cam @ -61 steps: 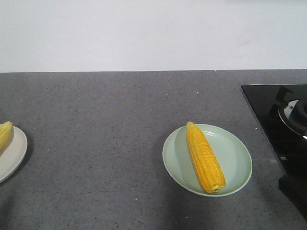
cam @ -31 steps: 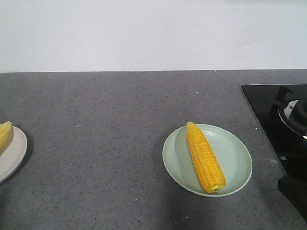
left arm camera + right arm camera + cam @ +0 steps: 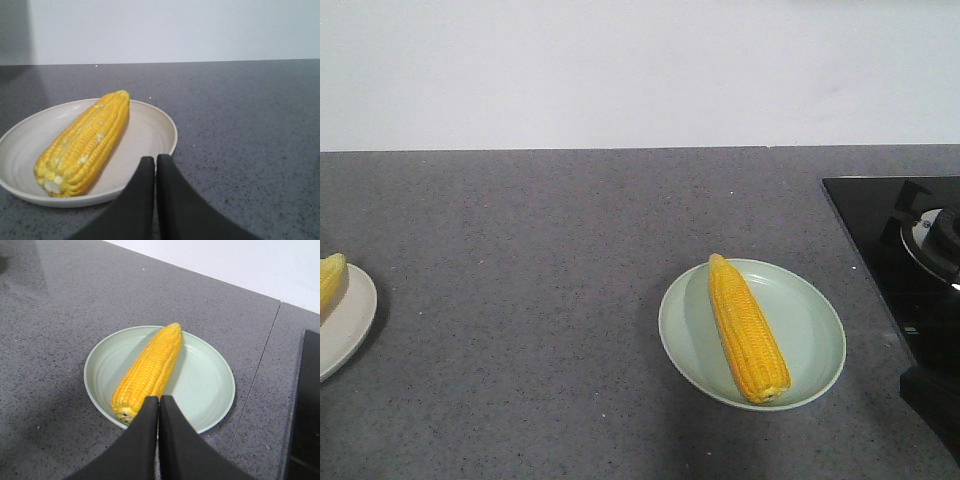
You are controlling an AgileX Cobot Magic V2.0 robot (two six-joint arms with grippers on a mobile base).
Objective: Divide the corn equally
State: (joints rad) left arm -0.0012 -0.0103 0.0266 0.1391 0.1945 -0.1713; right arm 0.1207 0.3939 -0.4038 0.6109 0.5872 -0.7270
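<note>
I am holding my left pincer (image 3: pixel 155 165) and right pincer (image 3: pixel 159 405) pressed closed and empty, each near its plate: one cob (image 3: pixel 85 142) lying on the cream plate (image 3: pixel 150 131), one cob (image 3: pixel 148 371) on the green plate (image 3: pixel 210 385), seemingly shared evenly.

We see almost no change — only the reflections on the black cooktop (image 3: pixel 905 270) at the right edge shift slightly.

Your front view looks down across the tabletop (image 3: pixel 570 300) toward the wall. Each wrist view sits low and close behind its closed jaws; the right shares the green plate (image 3: pixel 815 330) with the front view.
</note>
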